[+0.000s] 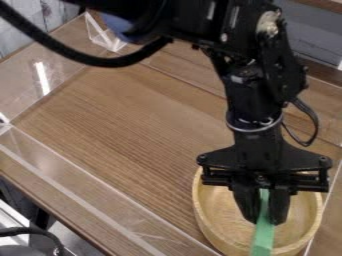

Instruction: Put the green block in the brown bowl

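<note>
arm [257,95]: showing matte blk finish, chunky blocky segs | cable [80,57]: running thick, blk, curved; thinner blk loop [310,125] bowing out at side | screws: dotting the wide blk bracket [265,168], small, round | joint ring [254,127]: catching pale glints | upper housing: looking rounded, blk

Claw [263,212]: tips distinguishable, dark on light bowl interior; contact points with green block [265,235] unreadable. Block's far end hidden behind the claw; near end runs to the lower picture edge. Brown bowl [214,218]: far rim partly covered by the claw, near rim cut off. Arm [247,75]: upper part beyond the top edge. Blue item [118,20], top: mostly obscured, identity undetermined.
</note>
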{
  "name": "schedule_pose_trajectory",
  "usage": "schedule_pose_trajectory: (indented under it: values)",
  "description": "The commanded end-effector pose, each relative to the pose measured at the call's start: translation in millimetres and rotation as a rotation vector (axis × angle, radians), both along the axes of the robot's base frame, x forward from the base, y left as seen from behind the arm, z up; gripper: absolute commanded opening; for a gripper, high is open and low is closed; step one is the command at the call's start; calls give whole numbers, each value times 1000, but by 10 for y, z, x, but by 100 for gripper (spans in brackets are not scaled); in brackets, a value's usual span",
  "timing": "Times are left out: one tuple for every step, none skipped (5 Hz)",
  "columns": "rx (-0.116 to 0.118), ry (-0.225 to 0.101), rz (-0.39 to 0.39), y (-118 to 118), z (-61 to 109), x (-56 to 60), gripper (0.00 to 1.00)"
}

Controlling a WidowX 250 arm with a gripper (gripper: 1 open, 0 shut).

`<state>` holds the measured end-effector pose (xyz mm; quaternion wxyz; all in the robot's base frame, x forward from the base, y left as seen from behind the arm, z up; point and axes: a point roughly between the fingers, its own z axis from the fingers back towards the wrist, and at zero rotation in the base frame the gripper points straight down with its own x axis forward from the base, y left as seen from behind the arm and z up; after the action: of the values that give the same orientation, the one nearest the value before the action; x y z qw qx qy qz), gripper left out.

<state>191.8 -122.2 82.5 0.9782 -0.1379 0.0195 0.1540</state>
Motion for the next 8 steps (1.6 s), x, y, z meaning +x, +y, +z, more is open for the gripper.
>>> schedule_pose_trajectory:
  values:
    - [-11, -17, 1, 7, 28, 33, 0]
    - [-15, -10, 1, 12, 11, 30, 0]
    - [-18, -2, 0, 21, -2, 30, 0]
    - [-20, 2, -15, 35, 22, 29, 0]
    - [-22, 4, -34, 43, 51, 32, 0]
    - [-25, 5, -41, 43, 79, 36, 0]
    - [-27, 6, -46, 42, 102, 38, 0]
    - [-29, 6, -52, 40, 119, 39, 0]
